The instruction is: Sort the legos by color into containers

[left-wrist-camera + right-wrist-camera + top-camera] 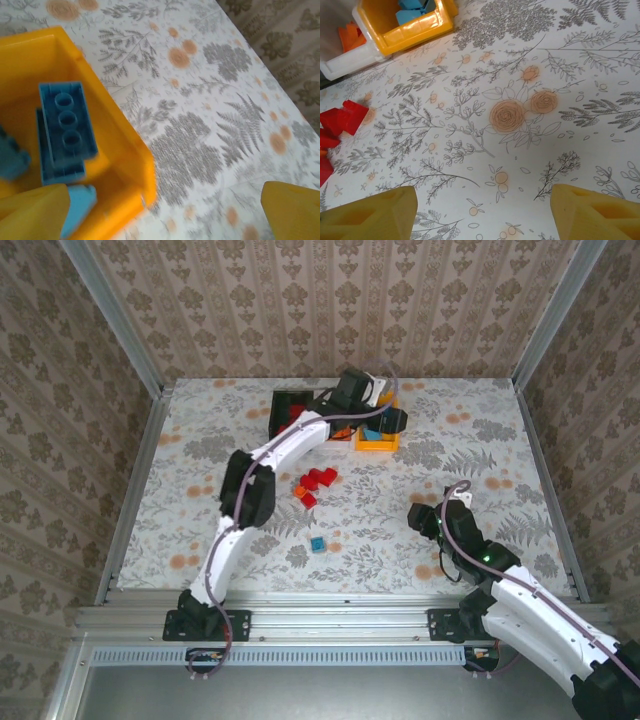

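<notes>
Blue legos point(60, 172), at least three, in the orange-yellow bin point(378, 447); top lego point(67, 122) studs up, long axis roughly along that bin's wall. Three bins total, white bin point(345, 62) touching it, black bin point(285, 400) beyond. Left gripper point(165, 215) wide over it; right gripper point(482, 210) parted, empty, well apart.

Close view down onto one corner of the orange-yellow bin point(127, 150), which sits on the floral-patterned table point(210, 90). Inside lies a long blue brick point(67, 122) (three round studs face up), resting on another blue piece. A further blue brick point(10, 160) pokes in at the left edge. The left gripper point(162, 215) hangs with its yellow fingertips point(32, 212) spread wide apart, one over the bin and one over the table. A paler blue brick point(80, 202) lies just beside the fingertip over the bin.
</notes>
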Available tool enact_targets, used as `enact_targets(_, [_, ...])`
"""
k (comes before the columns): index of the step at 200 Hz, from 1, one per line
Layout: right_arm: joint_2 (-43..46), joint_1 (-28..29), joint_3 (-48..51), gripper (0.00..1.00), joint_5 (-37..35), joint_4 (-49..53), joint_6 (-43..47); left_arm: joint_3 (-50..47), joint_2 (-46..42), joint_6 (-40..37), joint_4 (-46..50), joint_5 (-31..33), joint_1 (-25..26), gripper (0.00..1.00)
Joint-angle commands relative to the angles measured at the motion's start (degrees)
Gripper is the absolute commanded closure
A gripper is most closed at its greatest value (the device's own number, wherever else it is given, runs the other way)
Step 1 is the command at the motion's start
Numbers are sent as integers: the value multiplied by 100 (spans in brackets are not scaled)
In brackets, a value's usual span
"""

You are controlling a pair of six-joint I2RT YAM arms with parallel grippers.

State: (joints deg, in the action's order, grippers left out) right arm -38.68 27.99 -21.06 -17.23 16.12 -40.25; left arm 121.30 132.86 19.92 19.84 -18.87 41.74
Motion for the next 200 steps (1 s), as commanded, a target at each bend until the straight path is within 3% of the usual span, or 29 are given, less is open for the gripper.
enact_targets(1, [-204, 160, -331, 28, 271, 10, 162, -1674, -1785, -162, -704, 809, 14, 0])
enact_targets(43, [-1919, 1459, -1148, 27, 76, -378, 402, -4910, -3967, 808, -849, 1663, -496, 0])
enact_targets(72, [-3607, 2449, -2137, 20, -358, -390, 356, -6908, -5006, 1892, -943, 1432, -1401, 0])
enact_targets(90, [-4432, 2646, -2552, 18, 109, -694, 283, -7956, -5615, 2262, -1208, 1094, -2025, 0])
enact_targets(123, [-5737, 3132, -3638, 17, 348, -339, 426, -8822, -6415, 2319, -940, 825, -2641, 0])
enact_targets(173, [-6539, 3470, -4207, 26, 381, 77, 52, -9345, -7357, 2184, -624, 790, -2903, 0])
enact_targets(200, [-6723, 3655, -4285, 31, 33, 443, -284, -9610, -7774, 2249, -631, 691, -2987, 0])
